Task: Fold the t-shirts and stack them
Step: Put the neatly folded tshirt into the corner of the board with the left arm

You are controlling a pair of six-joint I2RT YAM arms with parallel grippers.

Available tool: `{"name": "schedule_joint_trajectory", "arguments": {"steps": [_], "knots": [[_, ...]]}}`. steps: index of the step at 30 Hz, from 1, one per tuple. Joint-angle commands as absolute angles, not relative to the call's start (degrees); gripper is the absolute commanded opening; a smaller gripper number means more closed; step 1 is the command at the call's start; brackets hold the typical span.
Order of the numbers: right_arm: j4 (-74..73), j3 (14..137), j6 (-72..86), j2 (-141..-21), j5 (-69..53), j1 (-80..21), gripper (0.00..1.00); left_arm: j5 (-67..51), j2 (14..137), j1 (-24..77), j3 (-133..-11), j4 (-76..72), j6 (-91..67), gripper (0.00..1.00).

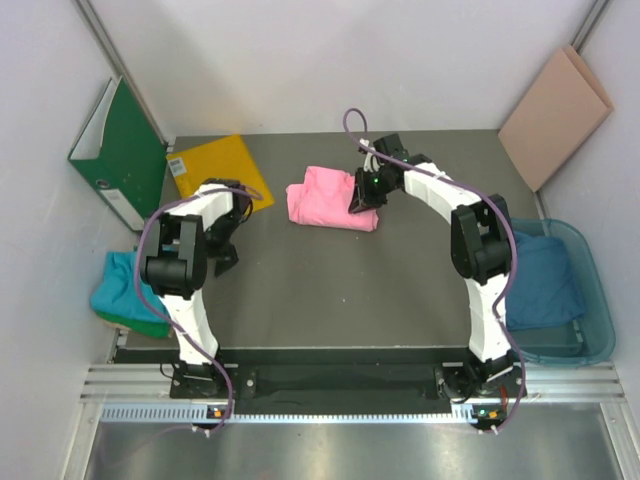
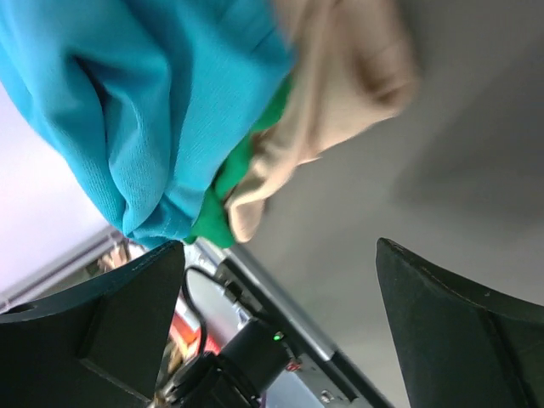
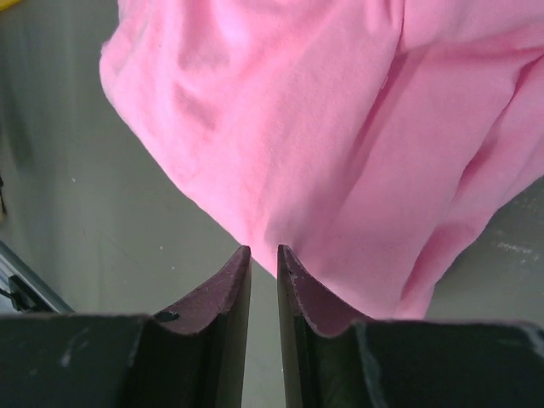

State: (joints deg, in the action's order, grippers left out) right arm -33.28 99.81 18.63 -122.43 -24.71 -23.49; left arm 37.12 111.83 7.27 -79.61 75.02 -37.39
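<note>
- The pink t-shirt (image 1: 332, 200) is lying folded at the back centre of the counter (image 1: 330, 300).
- The teal t-shirt (image 2: 127, 102) and the green t-shirt (image 2: 234, 183) are lying folded in a stack at the left edge. A dark blue one (image 1: 545, 280) is sitting in the bin (image 1: 600, 330).
- The right gripper (image 3: 263, 251) jaws are being held barely parted and empty, just beside the pink hem.
- The left gripper (image 2: 280, 246) jaws are being held fully spread and empty, near the teal pile.
- Risk: the pink hem is likely being left within snagging reach, so any sideways drag could undo the fold.
- Risk: teal and green could be pinched together, since the two are stacked.
</note>
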Motion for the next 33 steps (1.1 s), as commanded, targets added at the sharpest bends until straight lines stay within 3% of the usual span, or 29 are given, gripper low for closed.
{"name": "schedule_joint_trajectory", "arguments": {"steps": [1,9,22,25,27,33], "knots": [[-35.24,105.99,16.61,-123.57,-25.75,-23.38,0.2,38.32,104.6,3.7,-74.89,77.71,-40.78,0.99],[-36.39,107.4,16.96,-124.89,-27.07,-23.29,0.2,38.85,105.63,-2.37,-68.21,71.55,-38.41,0.99],[-36.65,109.6,18.19,-125.59,-29.44,-22.24,0.21,38.5,117.24,-9.31,-71.1,66.88,-34.9,0.97],[-36.65,109.69,18.28,-125.42,-29.71,-22.06,0.22,38.67,118.56,-11.33,-72.07,65.92,-33.06,0.78],[-36.65,109.42,18.28,-125.25,-29.62,-21.89,0.22,37.62,119.26,-13.09,-72.51,65.13,-31.82,0.0],[-36.65,109.16,18.28,-124.81,-29.53,-21.27,0.28,35.25,120.76,-13.89,-73.48,65.31,-30.24,0.0]]}}
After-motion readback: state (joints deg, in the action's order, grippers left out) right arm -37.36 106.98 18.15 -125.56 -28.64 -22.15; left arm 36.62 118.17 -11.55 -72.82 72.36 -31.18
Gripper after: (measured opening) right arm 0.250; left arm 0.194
